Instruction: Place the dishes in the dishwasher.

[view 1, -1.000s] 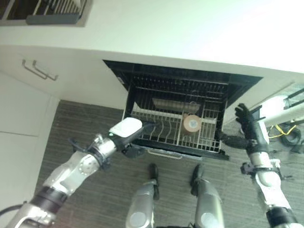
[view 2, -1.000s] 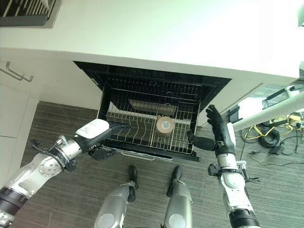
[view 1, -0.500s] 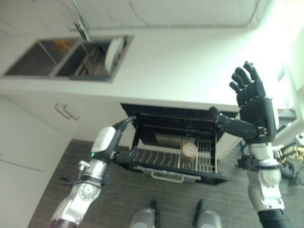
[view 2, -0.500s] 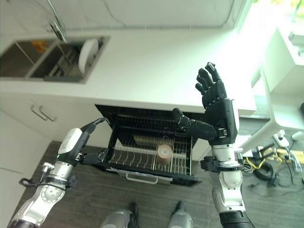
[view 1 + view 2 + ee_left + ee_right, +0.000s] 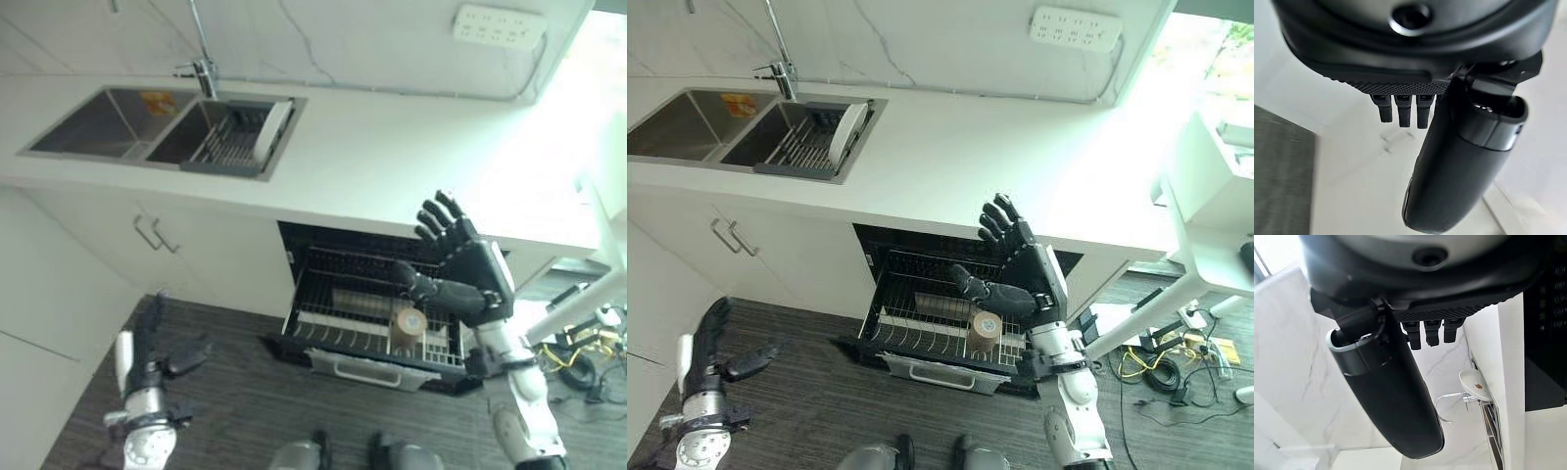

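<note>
- While the dishwasher stands open under the counter, its pulled-out rack is seen holding a cup.
- Beside the faucet, a white plate is stood on edge in the sink's drainer.
- It is judged stiff, fragile and slick, best pinched at its upper rim.
- Both the right hand and the left hand are held spread and empty.

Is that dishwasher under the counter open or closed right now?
Open. The dishwasher has its wire rack pulled out in front of the counter, with a brown cup sitting in it.
</note>
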{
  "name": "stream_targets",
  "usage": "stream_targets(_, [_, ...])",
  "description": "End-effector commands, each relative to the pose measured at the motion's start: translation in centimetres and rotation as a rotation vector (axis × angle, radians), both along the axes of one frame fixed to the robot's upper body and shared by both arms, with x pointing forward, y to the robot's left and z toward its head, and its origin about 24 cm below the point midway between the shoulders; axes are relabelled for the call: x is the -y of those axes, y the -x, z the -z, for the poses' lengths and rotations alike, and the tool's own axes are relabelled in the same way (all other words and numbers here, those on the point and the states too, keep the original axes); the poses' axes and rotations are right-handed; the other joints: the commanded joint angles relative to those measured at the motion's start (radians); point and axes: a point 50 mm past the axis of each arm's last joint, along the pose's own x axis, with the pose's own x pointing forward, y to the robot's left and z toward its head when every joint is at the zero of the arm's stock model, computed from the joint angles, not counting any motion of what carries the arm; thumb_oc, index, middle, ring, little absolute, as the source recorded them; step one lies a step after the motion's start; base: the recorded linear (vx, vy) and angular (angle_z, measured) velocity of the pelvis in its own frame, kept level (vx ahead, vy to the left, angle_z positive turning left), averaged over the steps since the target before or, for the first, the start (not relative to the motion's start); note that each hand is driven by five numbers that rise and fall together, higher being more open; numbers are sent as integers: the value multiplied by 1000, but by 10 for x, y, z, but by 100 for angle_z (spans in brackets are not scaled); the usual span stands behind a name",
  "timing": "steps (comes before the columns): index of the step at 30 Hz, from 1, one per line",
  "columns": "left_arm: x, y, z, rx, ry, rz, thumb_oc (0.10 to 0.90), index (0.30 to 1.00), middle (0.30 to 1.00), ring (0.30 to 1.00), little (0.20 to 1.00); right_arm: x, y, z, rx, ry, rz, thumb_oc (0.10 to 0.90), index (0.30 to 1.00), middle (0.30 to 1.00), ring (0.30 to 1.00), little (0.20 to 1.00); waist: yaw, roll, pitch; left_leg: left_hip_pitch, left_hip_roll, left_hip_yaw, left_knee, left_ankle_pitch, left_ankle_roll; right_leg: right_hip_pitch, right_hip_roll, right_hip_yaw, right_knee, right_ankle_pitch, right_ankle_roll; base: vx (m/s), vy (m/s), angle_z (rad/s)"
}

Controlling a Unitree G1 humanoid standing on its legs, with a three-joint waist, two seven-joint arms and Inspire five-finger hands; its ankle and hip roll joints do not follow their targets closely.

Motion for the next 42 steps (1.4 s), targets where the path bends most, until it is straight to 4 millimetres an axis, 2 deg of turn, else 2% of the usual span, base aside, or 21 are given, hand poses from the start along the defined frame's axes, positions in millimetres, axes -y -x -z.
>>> stream_targets(1, [-5, -27, -53, 288, -50, 67, 800, 900, 900, 900, 900, 14, -7, -57, 306, -65, 48, 800, 900, 900, 900, 900, 5, -58, 36, 115, -35, 80, 99, -56, -71, 137, -80, -31, -98, 2, 27, 85, 53, 48])
stream_targets(3, [0, -24, -40, 261, -2, 74, 800, 900, 900, 900, 900, 16, -12, -58, 292, -83, 50, 800, 900, 900, 900, 900, 14, -55, 57, 6, -18, 33, 232, 21, -108, 151, -82, 2, -98, -8, -1, 46, 262, 39])
stream_targets(6, [3, -22, -24, 223, 59, 56, 800, 900, 900, 900, 900, 14, -16, -62, 290, -83, 42, 800, 900, 900, 900, 900, 3, -38, 47, 41, 68, 40, 61, 56, -120, 153, -82, 25, -98, -24, 4, 92, 501, 21])
stream_targets(7, [1, -14, -8, 169, 114, 23, 800, 900, 900, 900, 900, 11, -16, -62, 290, -50, 34, 800, 900, 900, 900, 900, 5, 0, 43, -34, 163, -83, 34, 45, -152, 163, -60, 73, -98, -42, 20, 186, 789, -6])
stream_targets(9, [4, -7, 8, 112, 169, 20, 800, 900, 900, 900, 900, 12, -15, -61, 282, -48, 51, 800, 900, 900, 900, 900, 3, 7, 38, -70, 213, -136, 34, 79, -173, 179, -69, 102, -98, -58, 22, 179, 634, -4])
stream_targets(11, [10, -6, 21, 42, 186, 48, 800, 900, 900, 900, 900, 20, -12, -60, 274, -71, 89, 800, 900, 900, 900, 900, -13, 12, 25, -72, 235, -92, 34, 46, -173, 192, -95, 74, -98, -64, 36, 126, 492, -44])
stream_targets(12, [21, -8, 33, -35, 219, 97, 800, 900, 900, 900, 900, 26, -7, -56, 269, -117, 133, 800, 900, 900, 900, 900, -26, 12, 12, -54, 221, -78, 34, 26, -165, 196, -126, 54, -98, -48, 57, 112, 467, -18])
stream_targets(14, [27, -7, 39, -67, 227, 115, 800, 900, 900, 900, 900, 27, -4, -55, 271, -130, 143, 800, 900, 900, 900, 900, -24, 8, 11, -39, 186, -101, 34, 4, -148, 197, -140, 59, -98, -38, 68, 106, 421, 29])
stream_targets(15, [37, -2, 51, -133, 267, 134, 800, 900, 900, 900, 900, 25, -2, -54, 267, -138, 149, 800, 900, 900, 900, 900, -21, 7, 10, -22, 137, -103, 34, -28, -108, 195, -166, 63, -69, -18, 76, 93, 401, 46])
stream_targets(16, [38, -1, 53, -147, 277, 137, 800, 900, 900, 900, 900, 25, -2, -54, 266, -140, 149, 800, 900, 900, 900, 900, -19, 6, 9, -21, 131, -101, 34, -31, -103, 194, -170, 64, -64, -16, 77, 94, 477, 18])
stream_targets(19, [46, 18, 74, -259, 295, 118, 800, 900, 900, 900, 900, 9, -6, -58, 296, -151, 71, 800, 900, 900, 900, 900, 27, -3, 9, -6, 91, -27, 34, -72, -48, 152, -218, -21, 57, 79, 90, 4, 309, -46])
stream_targets(22, [45, 19, 76, -282, 298, 93, 800, 900, 900, 900, 900, 2, -11, -67, 312, -166, 32, 800, 900, 900, 900, 900, 41, -19, 20, -6, 80, 9, 34, -88, -40, 146, -120, -50, 42, 35, 86, -61, 94, -85])
stream_targets(25, [43, 15, 74, -287, 293, 108, 800, 900, 900, 900, 900, -5, -15, -73, 339, -167, 13, 800, 900, 900, 900, 900, 48, -34, 27, -15, 53, 30, 34, -89, -42, 134, -34, -109, -22, 63, 75, -86, 18, -42])
stream_targets(26, [44, 14, 73, -288, 289, 120, 800, 900, 900, 900, 900, -4, -16, -76, 354, -169, 14, 800, 900, 900, 900, 900, 47, -36, 37, -7, 41, 25, 34, -93, -32, 111, -36, -90, -5, 74, 81, -162, -71, -27])
stream_targets(27, [44, 11, 73, -305, 286, 147, 800, 900, 900, 900, 900, 0, -17, -80, 372, -182, 40, 800, 900, 900, 900, 900, 37, -37, 40, -25, 31, 7, 34, -81, -37, 111, 16, -72, -72, 53, 50, -151, -150, 7])
stream_targets(31, [55, 23, 87, -324, 449, 124, 800, 900, 900, 900, 900, 5, -15, -77, 361, -157, 75, 800, 900, 900, 900, 900, 26, -77, 40, 37, -9, 79, 34, -74, -50, 118, -16, -69, -98, -15, 15, -5, -78, 17])
stream_targets(33, [61, 27, 90, -333, 483, 125, 800, 900, 900, 900, 900, 8, -17, -76, 340, -163, 75, 800, 900, 900, 900, 900, 34, -98, 55, 33, -23, 62, 34, -25, -71, 128, -34, -38, -98, -13, 5, 54, 45, -10])
stream_targets(34, [63, 29, 93, -341, 509, 124, 800, 900, 900, 900, 900, 6, -20, -75, 331, -172, 67, 800, 900, 900, 900, 900, 39, -97, 62, 16, -13, 36, 34, -10, -78, 135, -26, -15, -98, -15, 3, 123, 155, -30])
stream_targets(37, [69, 35, 99, -365, 578, 140, 800, 900, 900, 900, 900, -3, -20, -74, 331, -128, 54, 800, 900, 900, 900, 900, 39, -75, 58, -65, 95, -22, 34, 39, -123, 154, 12, 28, -98, -42, 4, 184, 260, 7])
stream_targets(39, [73, 41, 105, -399, 601, 140, 800, 900, 900, 900, 900, -1, -20, -77, 338, -118, 57, 800, 900, 900, 900, 900, 50, -71, 55, -137, 160, -112, 34, 99, -160, 178, 20, 70, -98, -71, 1, 263, 358, -8])
stream_targets(42, [79, 42, 110, -471, 586, 185, 800, 900, 900, 900, 900, 7, -15, -82, 377, -125, 112, 800, 900, 900, 900, 900, 38, -66, 31, -119, 156, -103, 34, 51, -148, 191, -13, 57, -98, -74, 15, 258, 393, -49])
